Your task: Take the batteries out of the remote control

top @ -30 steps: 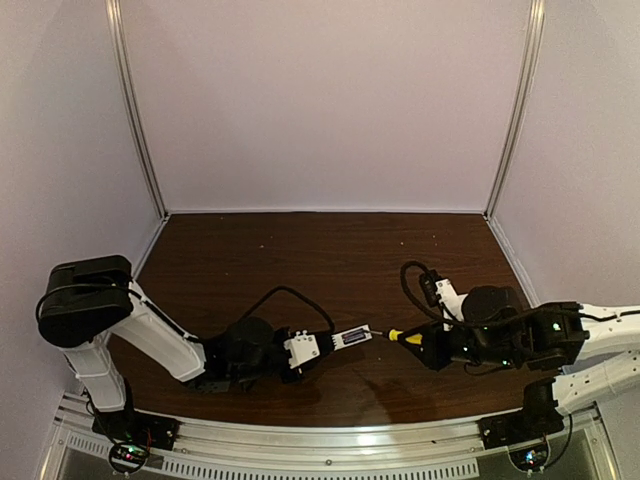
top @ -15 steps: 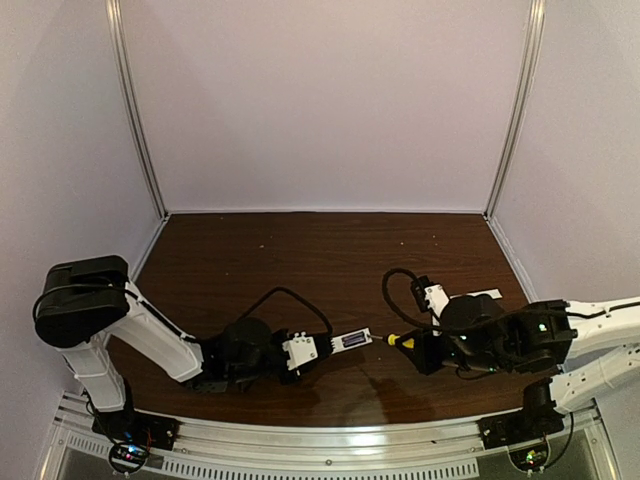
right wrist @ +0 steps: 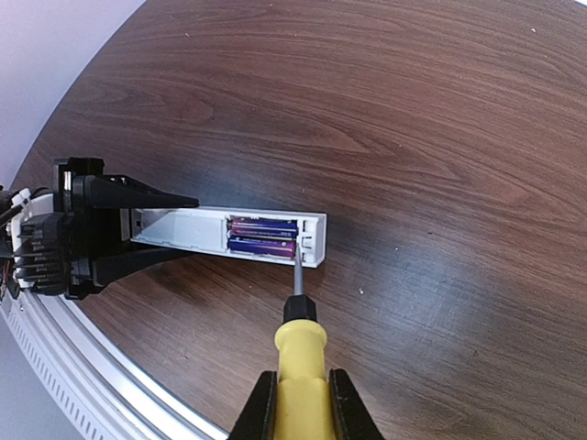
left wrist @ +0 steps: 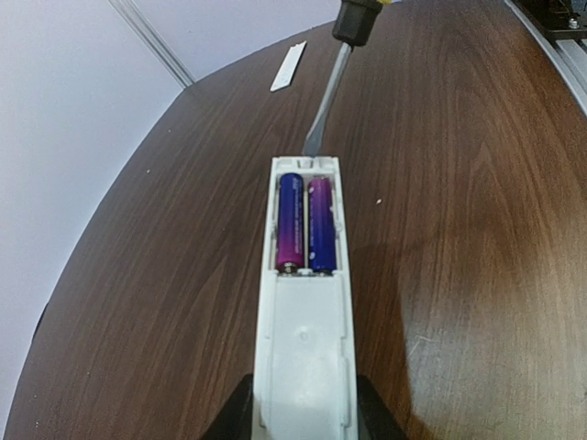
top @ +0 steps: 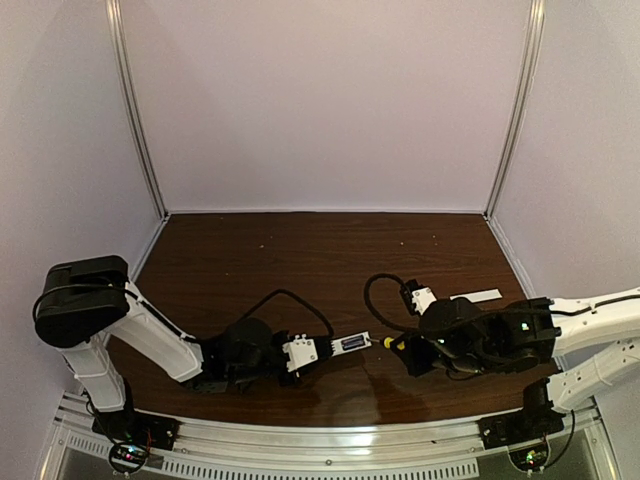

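The white remote control [left wrist: 303, 348] lies with its back up and its battery bay uncovered. My left gripper [left wrist: 303, 417] is shut on its near end, one black finger on each side. Two purple-blue batteries [left wrist: 305, 225] sit side by side in the bay, also clear in the right wrist view as batteries [right wrist: 262, 236]. My right gripper [right wrist: 295, 403] is shut on the yellow handle of a screwdriver [right wrist: 301, 353]. The blade tip rests at the remote's [right wrist: 183, 229] free end, by the near battery's end; I cannot tell whether it touches. From above, the remote [top: 345, 343] lies between the left gripper [top: 312, 351] and the right gripper [top: 412, 350].
A thin flat white cover strip [top: 475, 296] lies on the brown table behind the right arm, seen also as the strip [left wrist: 288, 67] far ahead. A metal rail [top: 320, 450] runs along the near edge. White walls enclose the back and sides.
My right arm has moved left with the screwdriver, bringing its tip up to the remote's free end. This uncovered the white strip behind it. The left gripper still holds the remote.
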You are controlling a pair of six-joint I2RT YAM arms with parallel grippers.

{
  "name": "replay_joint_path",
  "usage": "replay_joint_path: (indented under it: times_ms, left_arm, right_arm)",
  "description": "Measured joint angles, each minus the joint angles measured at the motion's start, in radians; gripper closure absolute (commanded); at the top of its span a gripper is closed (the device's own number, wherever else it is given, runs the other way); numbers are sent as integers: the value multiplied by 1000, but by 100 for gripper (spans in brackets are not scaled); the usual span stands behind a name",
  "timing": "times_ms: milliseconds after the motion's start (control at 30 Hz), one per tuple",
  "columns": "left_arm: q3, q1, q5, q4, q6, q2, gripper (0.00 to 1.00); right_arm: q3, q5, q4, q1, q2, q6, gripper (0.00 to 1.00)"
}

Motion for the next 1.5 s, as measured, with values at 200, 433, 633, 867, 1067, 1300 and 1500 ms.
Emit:
replay_joint_path:
  times_ms: [200,433,633,867,1067,1300,1500]
  left_arm:
    - [2,0,1,-13,0,0,100]
    - [3,0,2,-14,0,0,100]
    - [5,0,2,-14,0,0,100]
    - [5,0,1,-15,0,0,100]
    - [6,0,2,-16,0,0,100]
    - [13,0,2,-39,5,0,100]
    - [19,0,2,-47,7,1,100]
  right_arm:
    - [0,0,2,0,0,0,100]
    - [0,0,19,0,2,1,100]
    - [0,0,23,0,12,3,100]
    - [0,-1,24,0,26,4,100]
    - [0,0,32,0,40,4,100]
    - [0,1,33,0,65,7,100]
    - [0,12,24,0,65,22,100]
